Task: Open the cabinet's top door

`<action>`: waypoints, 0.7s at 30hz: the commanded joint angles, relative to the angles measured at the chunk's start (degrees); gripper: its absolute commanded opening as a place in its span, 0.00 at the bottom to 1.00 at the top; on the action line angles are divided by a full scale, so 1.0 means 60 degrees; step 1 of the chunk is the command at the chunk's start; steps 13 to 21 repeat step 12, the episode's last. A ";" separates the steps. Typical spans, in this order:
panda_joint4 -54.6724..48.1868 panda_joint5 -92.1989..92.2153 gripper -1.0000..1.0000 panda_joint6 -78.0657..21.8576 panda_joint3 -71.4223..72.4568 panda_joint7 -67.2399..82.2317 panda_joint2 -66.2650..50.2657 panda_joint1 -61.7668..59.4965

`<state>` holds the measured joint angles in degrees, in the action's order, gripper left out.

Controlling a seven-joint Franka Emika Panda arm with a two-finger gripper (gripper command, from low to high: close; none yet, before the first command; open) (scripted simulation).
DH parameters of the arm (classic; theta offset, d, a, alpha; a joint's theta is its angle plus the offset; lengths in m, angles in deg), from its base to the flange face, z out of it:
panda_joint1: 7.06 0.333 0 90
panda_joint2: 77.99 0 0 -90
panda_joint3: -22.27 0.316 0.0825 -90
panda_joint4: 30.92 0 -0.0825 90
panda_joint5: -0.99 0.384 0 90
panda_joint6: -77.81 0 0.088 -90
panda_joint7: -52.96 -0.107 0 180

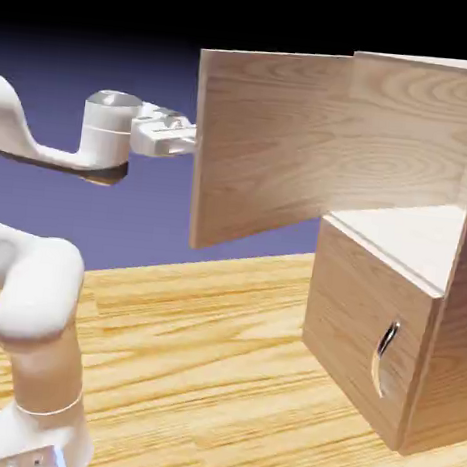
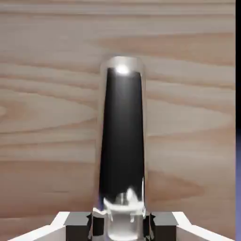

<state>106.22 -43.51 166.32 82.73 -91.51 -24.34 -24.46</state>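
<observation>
The top door (image 1: 271, 146) of the cabinet (image 1: 407, 244) stands swung well out to the left, leaving the upper compartment bare, so I judge the pulling step nearly done. The claw (image 1: 191, 138) is clamped shut on the door's handle (image 2: 122, 141), reaching in level from the left at the door's free edge. What seems left is a little more swing along the hinge's arc, or simply letting go and backing off without nudging the panel. In the hand view the handle is a smooth, mirror-bright chrome bar, rounded at its tip, against flat matt wood grain. The lower door (image 1: 364, 326) is shut, its curved silver pull (image 1: 384, 358) untouched. The bench (image 1: 214, 376) is planked wood too.
</observation>
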 commanded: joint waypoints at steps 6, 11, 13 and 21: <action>-0.2071 0.0909 0.00 -0.1914 0.1845 0.0142 -0.0287 -0.2009; -0.3780 0.1502 0.00 -0.3232 0.3106 0.0430 -0.0119 -0.3752; -0.3809 0.1511 0.00 -0.3253 0.3126 0.0436 -0.0114 -0.3781; -0.3809 0.1511 0.00 -0.3253 0.3126 0.0436 -0.0114 -0.3781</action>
